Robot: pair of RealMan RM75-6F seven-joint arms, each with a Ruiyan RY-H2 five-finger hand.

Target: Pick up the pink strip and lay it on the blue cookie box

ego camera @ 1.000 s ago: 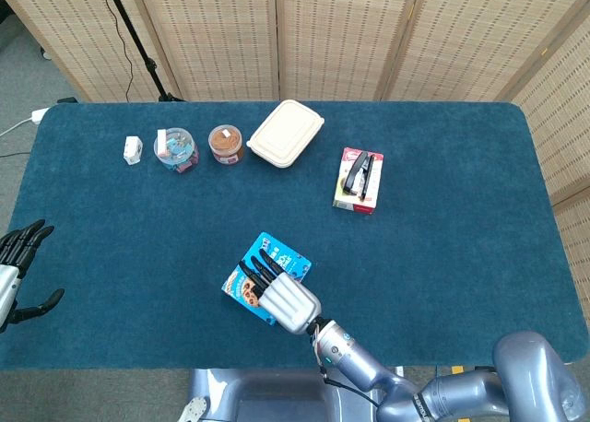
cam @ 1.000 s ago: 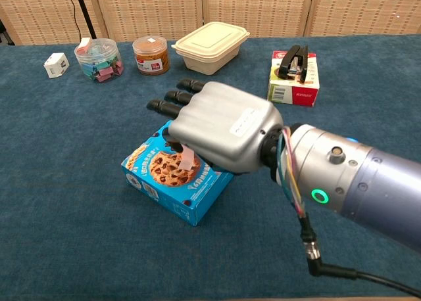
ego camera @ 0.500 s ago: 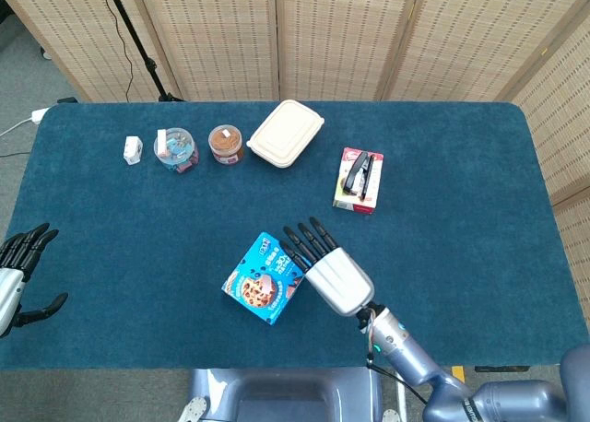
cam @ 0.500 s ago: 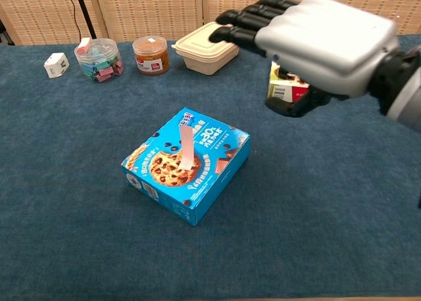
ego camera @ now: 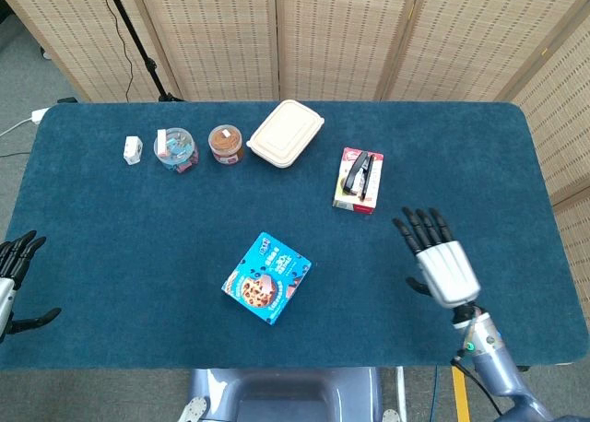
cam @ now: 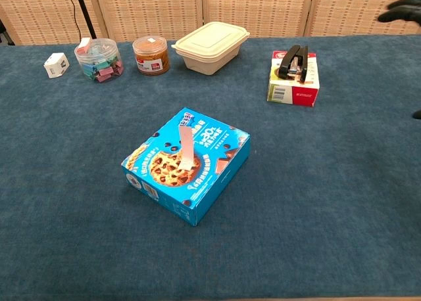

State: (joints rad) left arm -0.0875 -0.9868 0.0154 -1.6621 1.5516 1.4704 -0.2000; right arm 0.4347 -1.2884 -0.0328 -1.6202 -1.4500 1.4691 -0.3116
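Note:
The blue cookie box (ego camera: 267, 277) (cam: 186, 164) lies flat on the table's near middle. A pink strip (cam: 186, 148) (ego camera: 264, 282) stands up from its lid, held by nothing. My right hand (ego camera: 435, 259) hovers well to the right of the box, fingers spread and empty; only its dark fingertips (cam: 402, 9) show at the right edge of the chest view. My left hand (ego camera: 13, 273) sits at the table's left front edge, fingers apart, holding nothing.
Along the back stand a small white cube (ego camera: 133, 149), a clear jar of clips (ego camera: 175, 149), a brown-filled jar (ego camera: 225, 144) and a beige lidded container (ego camera: 286, 133). A stapler lies on a red-and-white box (ego camera: 359, 180) right of centre.
My right hand let go of the pink strip on the box, lifted off and swung far to the right. The left hand slid slightly further off the left edge.

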